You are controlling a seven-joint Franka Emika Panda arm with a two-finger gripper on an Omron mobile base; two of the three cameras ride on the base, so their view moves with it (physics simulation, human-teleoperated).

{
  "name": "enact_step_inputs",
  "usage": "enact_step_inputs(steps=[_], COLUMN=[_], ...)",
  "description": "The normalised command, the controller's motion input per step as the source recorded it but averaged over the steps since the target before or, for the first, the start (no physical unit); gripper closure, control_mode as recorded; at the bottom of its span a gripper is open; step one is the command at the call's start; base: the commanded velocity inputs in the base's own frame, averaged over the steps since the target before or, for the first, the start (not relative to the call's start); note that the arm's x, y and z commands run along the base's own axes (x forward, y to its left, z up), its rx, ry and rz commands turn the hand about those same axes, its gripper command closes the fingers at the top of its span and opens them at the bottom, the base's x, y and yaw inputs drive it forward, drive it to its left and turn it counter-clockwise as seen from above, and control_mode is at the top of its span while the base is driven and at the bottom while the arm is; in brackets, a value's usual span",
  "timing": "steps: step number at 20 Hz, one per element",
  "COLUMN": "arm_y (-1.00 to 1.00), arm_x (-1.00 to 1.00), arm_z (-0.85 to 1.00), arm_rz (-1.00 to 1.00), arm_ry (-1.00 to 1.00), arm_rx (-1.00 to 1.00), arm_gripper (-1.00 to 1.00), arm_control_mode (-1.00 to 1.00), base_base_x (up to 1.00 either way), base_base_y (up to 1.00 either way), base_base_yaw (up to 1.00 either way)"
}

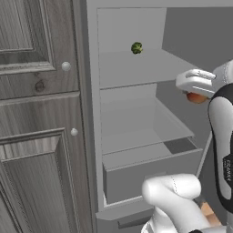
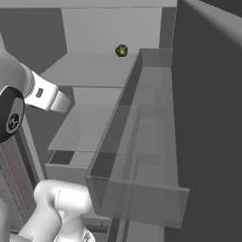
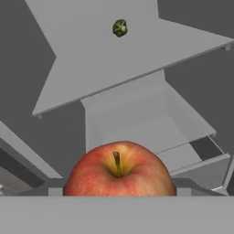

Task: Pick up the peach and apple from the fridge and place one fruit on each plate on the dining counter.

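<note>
The gripper (image 3: pixel 118 194) is clamped on the apple (image 3: pixel 119 170), which sits stem-up between the fingers just outside the open fridge (image 1: pixel 136 91); from the left base view, a sliver of the red fruit (image 1: pixel 196 98) peeks out under the white hand near the fridge's right side, level with the gap between the upper and middle shelves. A small dark green round thing (image 1: pixel 136 48) rests at the back of the upper shelf (image 1: pixel 132 68), the drawer (image 1: pixel 150 175) sits below, and a wood-grain cabinet (image 1: pixel 36 113) stands left of the fridge.
</note>
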Motion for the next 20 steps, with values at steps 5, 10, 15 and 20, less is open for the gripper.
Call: enact_step_inputs(steps=[5,10,15,20], arm_y=[0.00,0.00,0.00,0.00], arm_x=[0.00,0.00,0.00,0.00], arm_z=[0.00,0.00,0.00,0.00], arm_rz=[0.00,0.00,0.00,0.00], arm_ry=[0.00,0.00,0.00,0.00], arm_rx=[0.00,0.00,0.00,0.00], arm_gripper=[1.00,1.00,1.00,1.00], arm_control_mode=[1.00,1.00,1.00,1.00], base_base_x=[-0.60,-0.95,-0.97,-0.92], base_base_y=[0.04,0.16,0.27,0.39], base_base_yaw=[0.00,0.00,0.00,-0.01])
